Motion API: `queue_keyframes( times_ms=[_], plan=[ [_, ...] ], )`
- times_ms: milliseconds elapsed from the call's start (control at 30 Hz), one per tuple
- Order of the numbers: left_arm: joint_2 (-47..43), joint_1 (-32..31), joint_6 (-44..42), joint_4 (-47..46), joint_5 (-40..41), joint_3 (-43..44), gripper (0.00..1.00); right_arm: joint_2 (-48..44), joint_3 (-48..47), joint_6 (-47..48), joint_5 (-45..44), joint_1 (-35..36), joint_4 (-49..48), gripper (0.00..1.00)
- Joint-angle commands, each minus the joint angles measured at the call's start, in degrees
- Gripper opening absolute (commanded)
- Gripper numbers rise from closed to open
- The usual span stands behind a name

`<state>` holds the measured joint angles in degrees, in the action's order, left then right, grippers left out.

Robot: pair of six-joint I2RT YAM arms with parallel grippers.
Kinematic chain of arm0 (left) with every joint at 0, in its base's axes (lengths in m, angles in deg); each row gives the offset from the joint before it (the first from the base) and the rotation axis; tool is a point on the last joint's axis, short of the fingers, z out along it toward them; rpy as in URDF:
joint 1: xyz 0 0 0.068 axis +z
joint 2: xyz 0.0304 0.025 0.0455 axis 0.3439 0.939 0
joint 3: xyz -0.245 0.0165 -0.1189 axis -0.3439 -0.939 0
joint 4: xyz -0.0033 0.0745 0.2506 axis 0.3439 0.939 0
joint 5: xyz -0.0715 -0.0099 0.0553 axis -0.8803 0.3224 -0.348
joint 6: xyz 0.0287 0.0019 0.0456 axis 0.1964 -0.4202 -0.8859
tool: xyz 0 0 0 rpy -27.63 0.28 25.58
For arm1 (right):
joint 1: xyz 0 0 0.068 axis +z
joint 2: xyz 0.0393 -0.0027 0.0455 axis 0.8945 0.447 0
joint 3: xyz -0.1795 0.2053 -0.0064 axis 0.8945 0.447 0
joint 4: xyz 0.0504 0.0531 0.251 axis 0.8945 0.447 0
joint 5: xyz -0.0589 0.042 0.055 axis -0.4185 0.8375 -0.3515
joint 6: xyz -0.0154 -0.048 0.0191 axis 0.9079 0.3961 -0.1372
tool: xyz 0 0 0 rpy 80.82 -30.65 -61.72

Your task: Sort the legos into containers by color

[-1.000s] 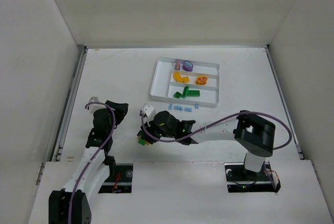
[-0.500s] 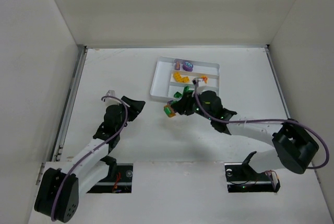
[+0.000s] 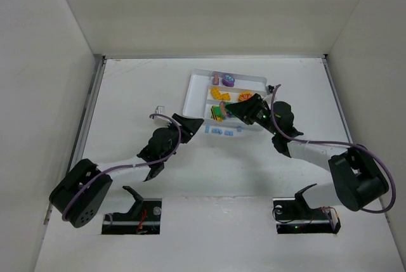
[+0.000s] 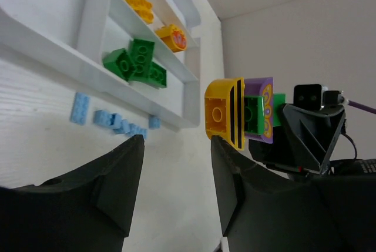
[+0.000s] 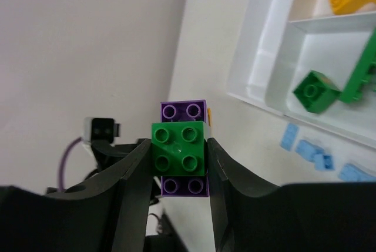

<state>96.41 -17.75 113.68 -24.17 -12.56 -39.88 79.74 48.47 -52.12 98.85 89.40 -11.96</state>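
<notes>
Right wrist: right hand clamped on green-purple lego clump; left hand apart.

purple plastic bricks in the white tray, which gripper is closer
Right. The right gripper hangs over the tray, near-side of the purple bricks; left gripper is off the tray's near-left corner.

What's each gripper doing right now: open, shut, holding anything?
Left gripper: open, holding nothing.
Right gripper: closed on a mixed-colour brick clump of green, purple and orange.
</notes>
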Motion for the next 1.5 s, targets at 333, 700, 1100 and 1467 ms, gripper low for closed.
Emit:
queue_keyframes(
  times_ms=[333,700,1100,1467],
  plan=[
    [5.15,-4.89,2.51,-17.57,7.36,6.2,0.45,4.35,0.24,-16.88,3.37,-1.3,-20.01,0.29],
    [10.86,-6.21,2.15,-22.23,7.45,9.72,0.43,11.65,1.38,-27.16,6.28,-2.01,-33.63,0.29],
    [12.53,-8.93,1.45,-24.08,7.1,11.22,0.29,13.24,1.64,-29.01,7.77,-2.53,-37.07,0.29],
    [8.23,-7.09,2.24,-23.29,1.4,9.37,0.18,13.94,0.85,-30.33,12.42,-5.87,-39.0,0.29]
  ],
)
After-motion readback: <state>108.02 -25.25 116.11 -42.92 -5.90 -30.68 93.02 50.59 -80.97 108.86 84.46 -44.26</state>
